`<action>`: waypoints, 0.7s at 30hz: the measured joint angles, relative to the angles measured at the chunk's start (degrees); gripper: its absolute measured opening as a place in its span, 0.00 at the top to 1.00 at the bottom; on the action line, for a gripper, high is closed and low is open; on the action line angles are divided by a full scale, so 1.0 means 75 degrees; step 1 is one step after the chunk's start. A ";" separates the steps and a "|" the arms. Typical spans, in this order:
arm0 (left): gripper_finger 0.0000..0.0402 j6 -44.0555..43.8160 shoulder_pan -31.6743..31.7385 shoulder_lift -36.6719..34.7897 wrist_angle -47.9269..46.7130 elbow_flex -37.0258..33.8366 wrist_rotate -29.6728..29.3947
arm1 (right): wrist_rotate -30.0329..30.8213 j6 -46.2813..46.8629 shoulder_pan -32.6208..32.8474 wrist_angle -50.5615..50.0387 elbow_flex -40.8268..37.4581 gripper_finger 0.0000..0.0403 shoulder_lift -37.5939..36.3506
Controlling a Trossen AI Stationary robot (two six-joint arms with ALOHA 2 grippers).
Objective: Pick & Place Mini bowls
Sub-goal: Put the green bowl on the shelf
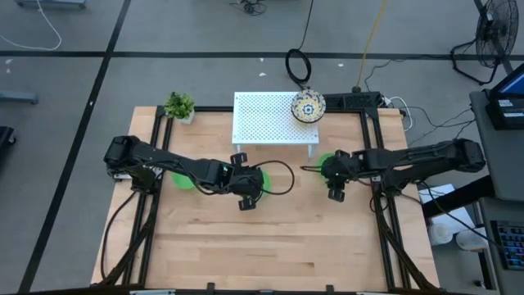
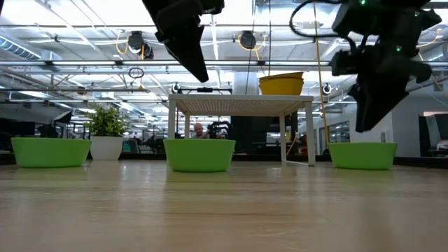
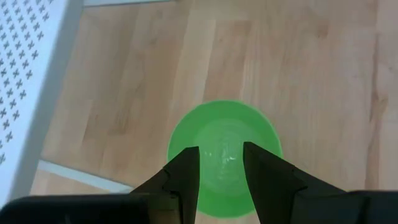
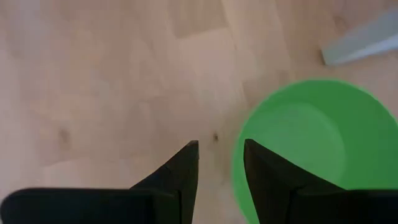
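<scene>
- Yellow mini bowl: round, yellow outside with a white-and-blue floral pattern inside, upright on the right end of the white perforated rack's top.
- Left green mini bowl: plain bright green, upright on the wooden tabletop, near the table's left side; partly covered by the left arm in the high view.
- Middle green mini bowl: plain bright green, upright and empty, on the tabletop in front of the rack.
- Right green mini bowl: plain bright green, upright and empty, on the tabletop just off the rack's right front leg.
</scene>
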 joint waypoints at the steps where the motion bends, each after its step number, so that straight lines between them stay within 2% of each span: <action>1: 0.68 0.0068 -0.0001 0.0000 0.0066 0.0000 0.0019 | 0.0186 0.0051 0.0013 -0.0010 -0.0025 0.72 0.0146; 4: 0.68 0.0113 -0.0006 0.0000 0.0155 0.0000 0.0039 | 0.0488 0.0159 -0.0001 -0.0045 -0.0123 0.72 0.0586; 10: 0.68 0.0110 -0.0006 0.0000 0.0149 0.0000 0.0046 | 0.0476 0.0616 0.0001 0.0041 -0.0301 0.72 0.1343; 17: 0.68 0.0110 -0.0006 0.0000 0.0149 0.0003 0.0051 | 0.0432 0.0757 0.0004 0.0041 -0.0355 0.72 0.1659; 19: 0.68 0.0113 -0.0006 0.0000 0.0152 0.0009 0.0054 | 0.0111 0.0587 0.0001 0.0050 -0.0355 0.72 0.1650; 21: 0.68 0.0116 -0.0006 0.0000 0.0146 0.0009 0.0056 | -0.0585 0.0188 0.0034 0.0037 -0.0355 0.72 0.1653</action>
